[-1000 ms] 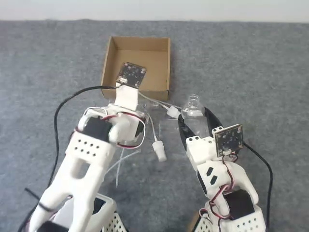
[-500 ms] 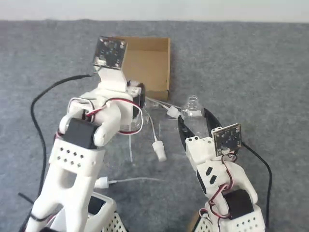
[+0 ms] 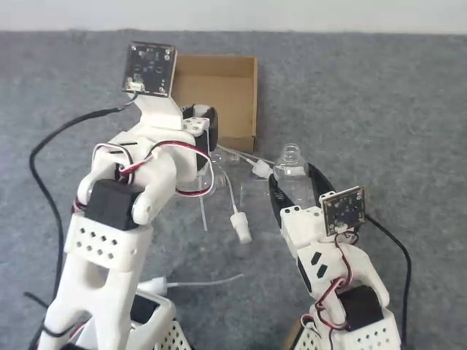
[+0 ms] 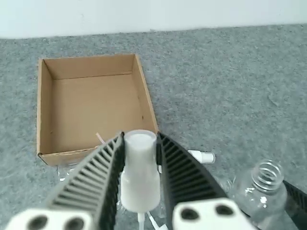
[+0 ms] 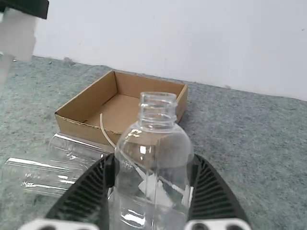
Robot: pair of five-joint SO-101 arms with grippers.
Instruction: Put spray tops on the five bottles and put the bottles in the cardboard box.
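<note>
Left gripper (image 4: 140, 140), clamped on a spray top (image 4: 139, 175), has risen off the table. Right gripper (image 5: 152, 165) grips the open-necked bottle (image 5: 154, 139) upright, four o'clock from the cardboard box (image 3: 228, 95). Capping likely comes next.

No text, label, brand, number or sign is being shown legibly on anything in these views.
</note>
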